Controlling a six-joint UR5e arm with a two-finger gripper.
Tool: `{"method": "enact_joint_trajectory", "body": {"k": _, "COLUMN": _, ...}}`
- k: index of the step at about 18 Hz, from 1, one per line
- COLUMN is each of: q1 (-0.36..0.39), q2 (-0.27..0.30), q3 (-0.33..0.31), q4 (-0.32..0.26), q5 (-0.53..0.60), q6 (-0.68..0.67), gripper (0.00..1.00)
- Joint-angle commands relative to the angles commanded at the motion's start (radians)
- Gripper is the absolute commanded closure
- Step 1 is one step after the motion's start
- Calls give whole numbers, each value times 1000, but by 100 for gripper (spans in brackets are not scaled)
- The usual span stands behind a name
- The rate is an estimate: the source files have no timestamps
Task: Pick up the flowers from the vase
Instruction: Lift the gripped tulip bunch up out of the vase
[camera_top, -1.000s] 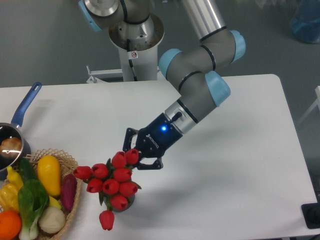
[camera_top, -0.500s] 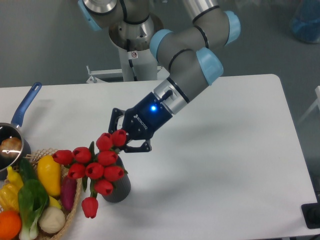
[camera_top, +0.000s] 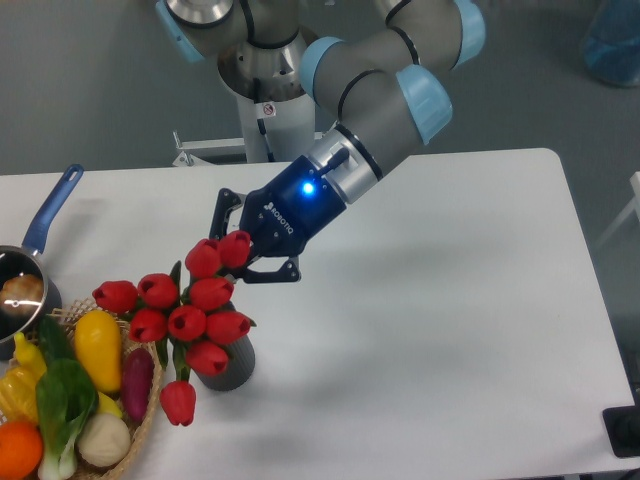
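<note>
Camera view: one arm at a white table.
Gripper (camera_top: 243, 248): fingers squeezing the flowers (camera_top: 185, 318).
Vase (camera_top: 228, 366): under the flowers.

White bench (camera_top: 450, 330) lay bare right of short dark grey ribbed vase (camera_top: 228, 366). Left side crowded: woven wicker basket (camera_top: 148, 400) of vegetables just beside vase, red tulip bunch (camera_top: 185, 315) overhanging basket rim.
</note>
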Motion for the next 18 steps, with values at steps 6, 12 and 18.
{"method": "enact_joint_trajectory", "body": {"k": 6, "q1": 28, "q2": 15, "q3": 32, "q4": 3, "q5": 0, "q6": 3, "gripper": 100}}
{"method": "enact_joint_trajectory", "body": {"k": 12, "q1": 67, "q2": 40, "q3": 37, "q4": 2, "q5": -17, "q6": -9, "gripper": 100}}
{"method": "enact_joint_trajectory", "body": {"k": 18, "q1": 113, "q2": 38, "q3": 74, "q4": 0, "q5": -21, "q6": -51, "gripper": 100}}
